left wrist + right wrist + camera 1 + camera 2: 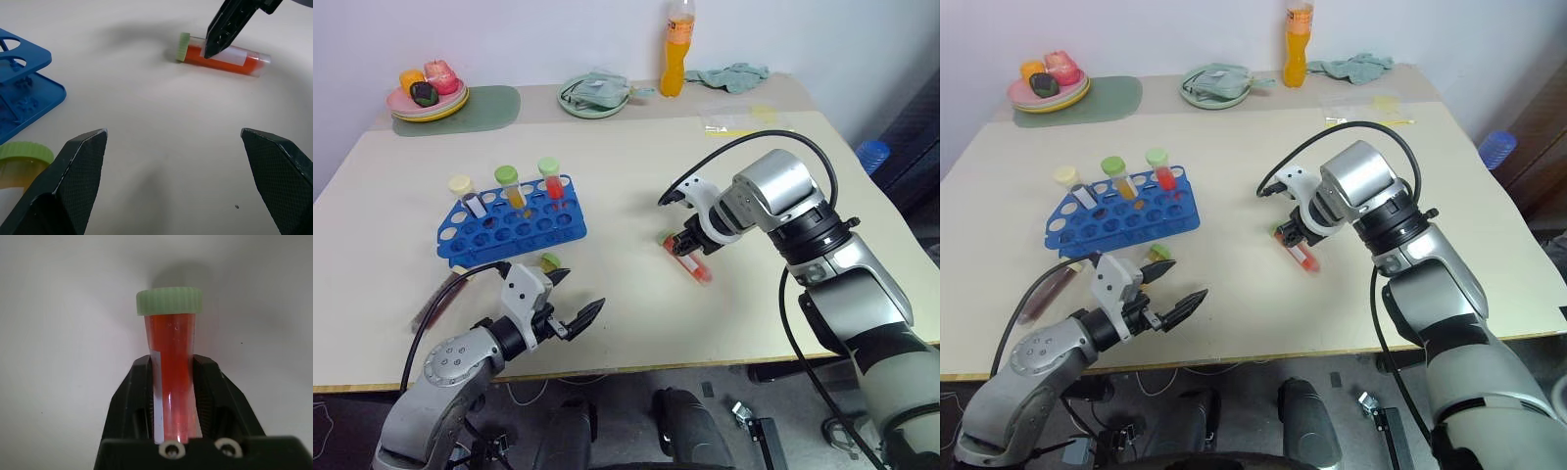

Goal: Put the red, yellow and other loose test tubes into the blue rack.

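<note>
Right claw point(686, 242) clamped on the red tube point(171, 377), which lies on the bench point(636, 294) well apart from the rack point(509, 220). Left claw point(570, 305) apart, empty. Risk: the smooth tube may slip or swing when lifted.

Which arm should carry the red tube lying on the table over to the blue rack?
The right. Its gripper is already shut on the red tube, which lies on the table. The left gripper is open and empty, near the rack.
</note>
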`<state>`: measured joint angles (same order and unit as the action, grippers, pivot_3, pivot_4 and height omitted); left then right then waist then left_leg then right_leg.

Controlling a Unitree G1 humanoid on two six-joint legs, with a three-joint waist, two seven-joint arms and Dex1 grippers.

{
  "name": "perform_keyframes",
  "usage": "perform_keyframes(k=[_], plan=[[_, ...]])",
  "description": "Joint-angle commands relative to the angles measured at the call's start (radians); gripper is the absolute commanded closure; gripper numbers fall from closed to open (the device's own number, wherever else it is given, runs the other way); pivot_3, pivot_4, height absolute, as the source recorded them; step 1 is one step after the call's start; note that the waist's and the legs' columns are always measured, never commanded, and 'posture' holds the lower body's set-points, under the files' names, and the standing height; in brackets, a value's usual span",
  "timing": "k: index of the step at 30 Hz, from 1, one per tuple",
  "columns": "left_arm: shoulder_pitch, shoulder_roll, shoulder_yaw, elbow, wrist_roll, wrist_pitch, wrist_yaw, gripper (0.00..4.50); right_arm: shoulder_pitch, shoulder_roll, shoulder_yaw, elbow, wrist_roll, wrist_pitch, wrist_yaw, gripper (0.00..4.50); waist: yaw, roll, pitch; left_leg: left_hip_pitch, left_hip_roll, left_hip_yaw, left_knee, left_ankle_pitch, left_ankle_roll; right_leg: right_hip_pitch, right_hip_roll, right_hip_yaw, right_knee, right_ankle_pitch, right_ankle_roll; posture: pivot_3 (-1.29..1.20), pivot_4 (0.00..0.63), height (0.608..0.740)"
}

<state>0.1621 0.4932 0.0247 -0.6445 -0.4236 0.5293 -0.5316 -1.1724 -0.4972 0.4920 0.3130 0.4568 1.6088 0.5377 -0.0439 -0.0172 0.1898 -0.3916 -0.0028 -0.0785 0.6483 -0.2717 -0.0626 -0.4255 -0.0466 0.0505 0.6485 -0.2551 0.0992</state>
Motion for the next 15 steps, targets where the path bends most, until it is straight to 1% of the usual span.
perform_keyframes(k=[1,5,6,8,9,11,13,15], plan=[[0.0,0.01,0.01,-0.026,0.001,-0.028,-0.01,0.0,0.002,-0.037,-0.062,-0.077,0.052,0.006,-0.017,3.79,0.0,0.0,0.0,0.0,0.0,0.0,0.0,0.0,0.0,0.0,0.0,0.0,0.0,0.0,0.0,0.0,0.15,0.74],[0.005,0.016,0.028,-0.015,0.002,-0.035,-0.007,0.0,0.081,-0.07,-0.16,-0.31,0.099,-0.034,0.025,3.79,0.002,0.0,0.0,-0.001,0.0,0.0,0.0,0.0,0.0,0.0,0.0,0.0,0.0,0.0,0.0,0.0,0.15,0.74],[0.013,0.017,0.045,-0.008,0.004,-0.04,-0.003,0.0,0.129,-0.065,-0.207,-0.398,0.113,-0.121,0.043,3.79,0.002,0.0,0.0,-0.001,0.0,0.0,0.0,0.0,0.0,0.0,0.0,0.0,-0.001,0.0,0.0,0.0,0.15,0.74],[0.031,0.016,0.088,0.007,0.001,-0.05,0.006,0.0,0.225,0.006,-0.318,-0.529,0.118,-0.352,0.039,3.79,-0.002,0.0,0.0,0.0,0.0,0.0,0.0,0.0,0.001,0.0,0.001,0.0,0.0,0.0,0.0,0.0,0.15,0.74],[0.036,0.015,0.101,0.012,0.0,-0.054,0.008,0.0,0.257,0.035,-0.35,-0.563,0.113,-0.426,0.032,3.79,-0.005,0.0,0.0,0.0,0.001,0.0,0.0,-0.001,0.001,0.0,0.001,0.0,-0.001,0.0,0.0,0.0,0.15,0.74],[0.041,0.006,0.146,0.043,0.007,-0.075,0.027,0.0,0.333,0.188,-0.392,-0.563,0.082,-0.66,-0.02,3.79,-0.006,0.001,0.001,0.001,0.002,0.001,-0.001,-0.001,0.001,-0.001,0.002,0.0,0.001,0.0,0.0,0.0,0.15,0.74],[0.037,0.002,0.18,0.074,0.016,-0.094,0.041,0.0,0.385,0.34,-0.376,-0.491,0.011,-0.897,-0.078,3.79,-0.009,0.001,0.0,0.001,0.002,0.0,0.0,-0.001,0.001,0.0,0.003,0.0,0.001,0.0,0.0,0.0,0.15,0.74],[0.023,0.001,0.197,0.093,0.025,-0.112,0.051,0.0,0.402,0.455,-0.335,-0.379,-0.058,-1.105,-0.079,3.79,-0.009,0.002,0.0,0.001,0.002,0.0,0.0,-0.001,0.001,0.0,0.002,0.0,0.002,0.0,0.0,0.0,0.15,0.74]])
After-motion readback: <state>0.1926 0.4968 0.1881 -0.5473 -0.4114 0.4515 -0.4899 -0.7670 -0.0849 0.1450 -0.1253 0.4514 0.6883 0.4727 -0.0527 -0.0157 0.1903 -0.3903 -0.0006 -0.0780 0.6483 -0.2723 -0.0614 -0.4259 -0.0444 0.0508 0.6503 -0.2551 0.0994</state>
